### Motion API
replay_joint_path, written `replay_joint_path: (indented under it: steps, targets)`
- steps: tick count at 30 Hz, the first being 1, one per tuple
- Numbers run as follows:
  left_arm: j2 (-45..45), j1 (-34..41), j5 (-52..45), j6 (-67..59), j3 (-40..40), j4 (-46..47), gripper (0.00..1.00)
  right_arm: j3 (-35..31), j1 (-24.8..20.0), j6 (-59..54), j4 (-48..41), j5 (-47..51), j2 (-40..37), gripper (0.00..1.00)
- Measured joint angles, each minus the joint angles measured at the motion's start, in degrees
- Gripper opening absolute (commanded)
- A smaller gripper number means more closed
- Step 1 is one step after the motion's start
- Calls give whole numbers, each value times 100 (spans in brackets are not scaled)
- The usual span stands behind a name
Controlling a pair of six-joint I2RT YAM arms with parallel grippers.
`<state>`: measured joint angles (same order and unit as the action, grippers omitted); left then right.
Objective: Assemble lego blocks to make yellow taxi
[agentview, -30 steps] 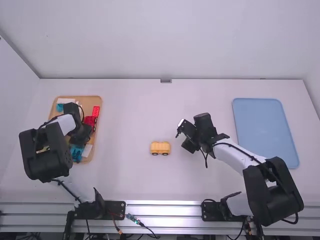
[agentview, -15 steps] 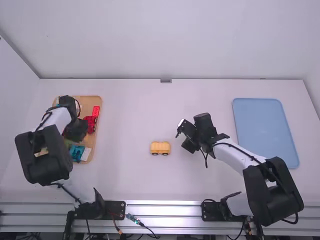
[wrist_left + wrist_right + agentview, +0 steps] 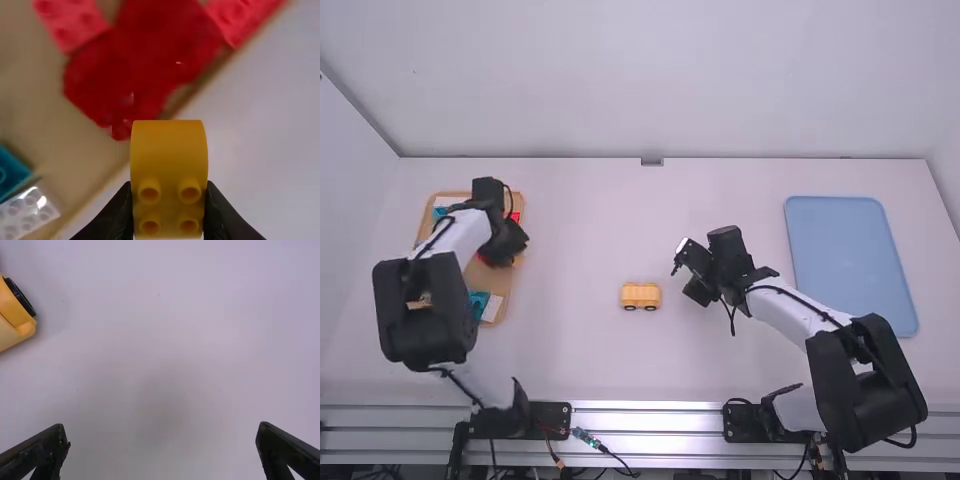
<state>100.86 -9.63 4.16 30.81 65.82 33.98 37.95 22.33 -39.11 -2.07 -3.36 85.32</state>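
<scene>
One yel. block [image 3: 169, 170] held in L pincer [image 3: 507, 243].

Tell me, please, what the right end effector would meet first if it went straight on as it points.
Probably the table; the car looks off to one side, though depth is unclear.

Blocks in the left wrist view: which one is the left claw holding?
The yellow block, gripped in the left claw; the red pieces, teal block and white block sit on the tray.
</scene>
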Motion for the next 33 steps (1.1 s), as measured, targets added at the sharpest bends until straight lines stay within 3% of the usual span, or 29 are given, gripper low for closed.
replay_joint_path:
  steps: [8,14,19,25,33]
  targets:
    - [-920,1274,313,-1325,-702,-518,1,0,0,-4,0,11,0,99]
    - [-1869,1895,-326,-3554,-1670,-975,2,0,0,-2,33,11,0,99]
    - [-2470,1954,-848,-5460,-2341,-1139,2,0,0,-4,120,11,0,99]
    - [-2656,1937,-1888,-8153,-2520,-442,2,0,2,-4,184,11,0,99]
    - [-2155,1937,-2208,-9396,-2527,-876,2,0,0,-48,186,-92,0,99]
